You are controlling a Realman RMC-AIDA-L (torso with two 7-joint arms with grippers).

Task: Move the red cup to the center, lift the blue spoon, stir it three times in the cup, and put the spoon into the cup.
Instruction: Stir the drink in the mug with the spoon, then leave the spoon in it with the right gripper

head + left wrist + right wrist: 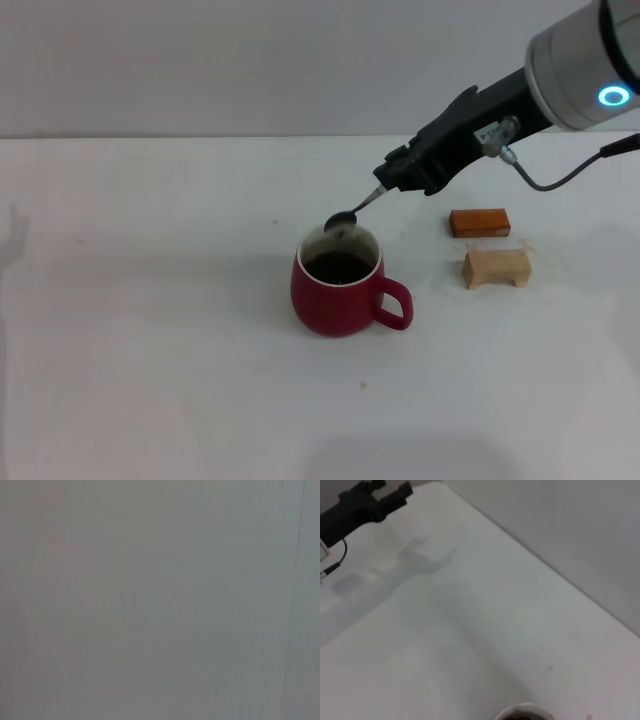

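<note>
The red cup (pixel 340 285) stands near the middle of the white table, its handle pointing right and dark liquid inside. My right gripper (pixel 392 185) reaches in from the upper right and is shut on the blue spoon (pixel 345 218). Only the spoon's silver neck and bowl show, and the bowl hovers just over the cup's far rim. The handle is hidden in the fingers. A sliver of the cup's rim (pixel 525 712) shows in the right wrist view. My left gripper (pixel 370 502) appears far off in that view, held above the table's left side.
An orange-brown block (pixel 479 222) and a pale wooden block (pixel 496 268) lie to the right of the cup, below my right arm. The white table (pixel 150 330) stretches out to the left and front. The left wrist view shows only a grey surface.
</note>
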